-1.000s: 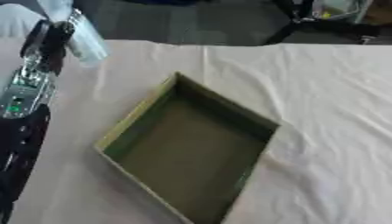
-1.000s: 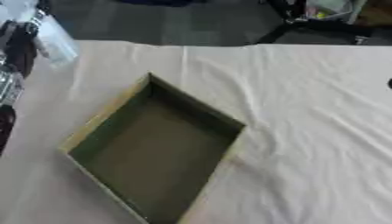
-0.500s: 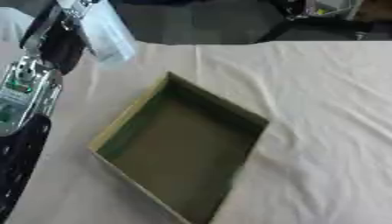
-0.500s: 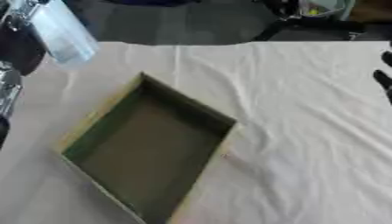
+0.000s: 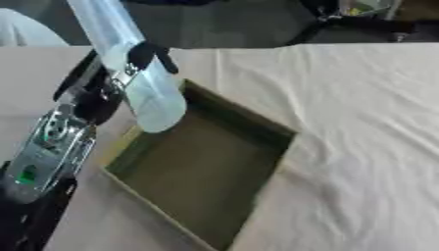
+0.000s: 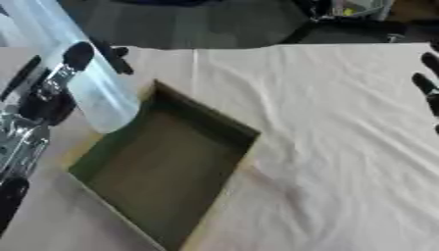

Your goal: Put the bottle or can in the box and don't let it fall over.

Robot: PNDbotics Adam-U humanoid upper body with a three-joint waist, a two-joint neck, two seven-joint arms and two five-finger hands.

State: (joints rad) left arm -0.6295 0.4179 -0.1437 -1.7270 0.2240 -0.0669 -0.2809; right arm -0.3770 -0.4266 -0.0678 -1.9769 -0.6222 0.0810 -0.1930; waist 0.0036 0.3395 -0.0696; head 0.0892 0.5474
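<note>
A clear plastic bottle (image 5: 141, 83) hangs tilted in the air, its base low over the left rim of the box and its top leaning up toward the far left. My left hand (image 5: 116, 81) is shut on it, with black fingers curled round its middle. The open cardboard box (image 5: 204, 164), dark green inside, lies askew on the cloth-covered table and holds nothing. My right hand (image 6: 427, 88) shows only as dark fingers at the right edge of the right eye view, far from the box.
A wrinkled beige cloth (image 5: 360, 127) covers the table, with bare room to the right of the box. Dark floor and black stand legs (image 5: 343, 24) lie beyond the far edge. My left forearm (image 5: 47, 152) runs along the box's left side.
My left hand has carried the bottle right and nearer, from the far left corner to over the box's left rim. Fingers of my right hand show at the right edge.
</note>
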